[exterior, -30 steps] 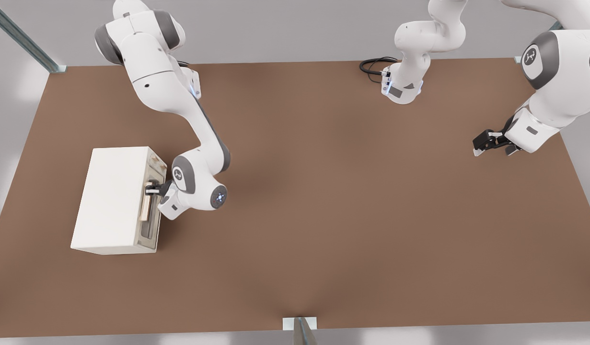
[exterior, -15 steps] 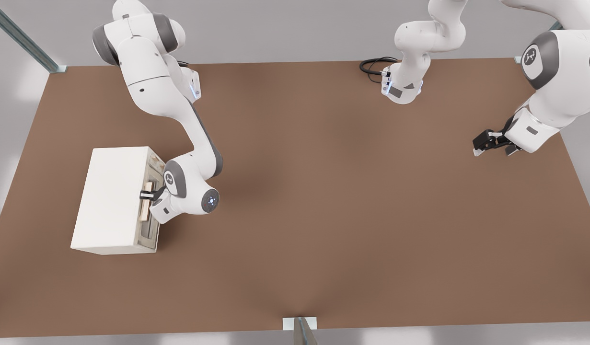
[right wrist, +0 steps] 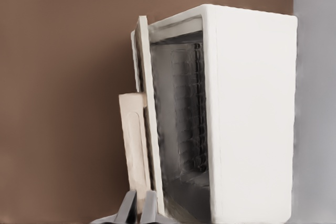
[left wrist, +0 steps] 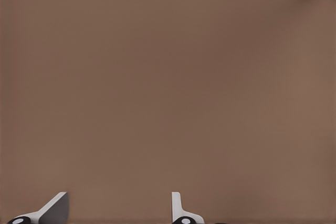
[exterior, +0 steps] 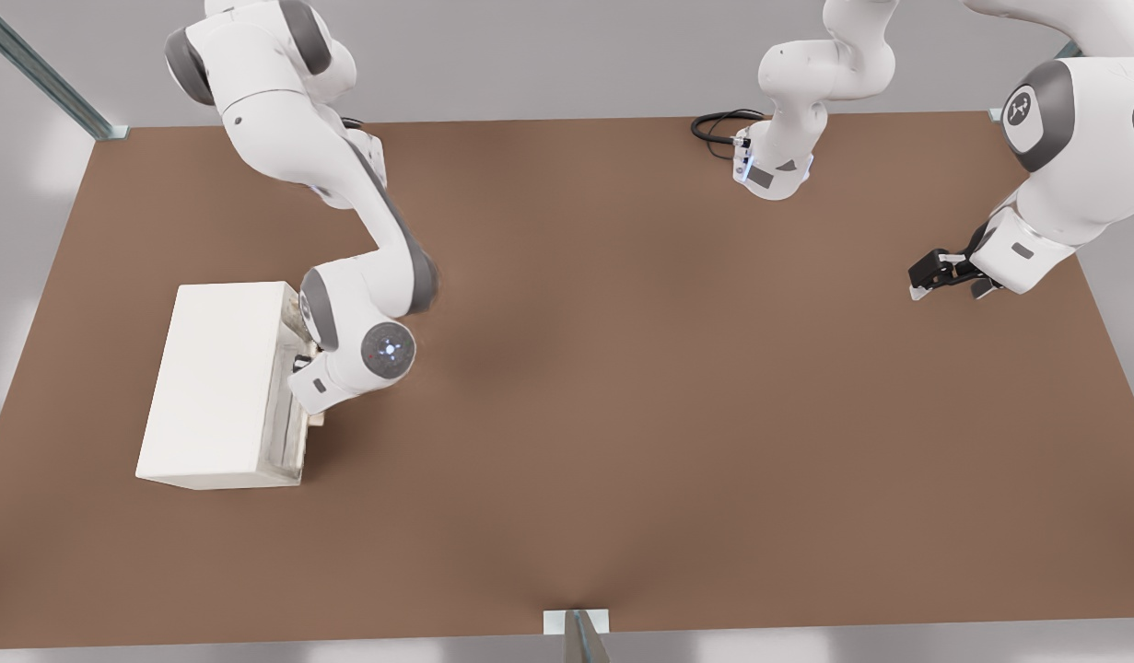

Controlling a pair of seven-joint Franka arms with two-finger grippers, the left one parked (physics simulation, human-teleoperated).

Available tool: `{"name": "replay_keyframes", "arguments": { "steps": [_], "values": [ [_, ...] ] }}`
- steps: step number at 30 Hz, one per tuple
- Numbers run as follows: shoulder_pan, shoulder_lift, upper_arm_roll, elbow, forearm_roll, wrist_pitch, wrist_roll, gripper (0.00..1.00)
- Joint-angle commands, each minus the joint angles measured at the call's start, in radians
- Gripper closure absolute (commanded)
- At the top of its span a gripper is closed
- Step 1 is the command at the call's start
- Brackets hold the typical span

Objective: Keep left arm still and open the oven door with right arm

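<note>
I count one oven (exterior: 218, 382) on the surface (exterior: 677, 387), with one door (right wrist: 148, 114). My gripper (right wrist: 137, 209) is at the door's handle (right wrist: 134, 145), its fingers (right wrist: 128, 206) clenched on it; the door stands ajar just beside them.

A broad brown counter (exterior: 677, 387) fills most of the frame, matte and evenly lit, with soft darker shading near its middle. Beyond its far edge, across the top of the frame, runs a plain pale grey wall (exterior: 548, 55). A metal strut (exterior: 41, 74) slants down to the counter's upper left corner, and another strut (exterior: 580, 635) meets a small bracket at the bottom centre. Bright blurred patches lie along the left margin.
</note>
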Motion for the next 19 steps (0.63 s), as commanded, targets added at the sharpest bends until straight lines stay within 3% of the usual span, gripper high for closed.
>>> {"name": "replay_keyframes", "arguments": {
  "steps": [1, 3, 6, 19],
  "values": [
    [-0.099, -0.046, -0.001, 0.06, 0.338, -0.024, -0.398, 0.41],
    [-0.16, -0.069, -0.062, 0.103, 0.47, -0.066, -0.591, 0.0],
    [-0.163, -0.201, -0.073, 0.106, 0.438, -0.061, -0.596, 0.0],
    [-0.212, -0.183, -0.085, 0.184, 0.407, -0.087, -0.599, 0.0]
  ]
}}
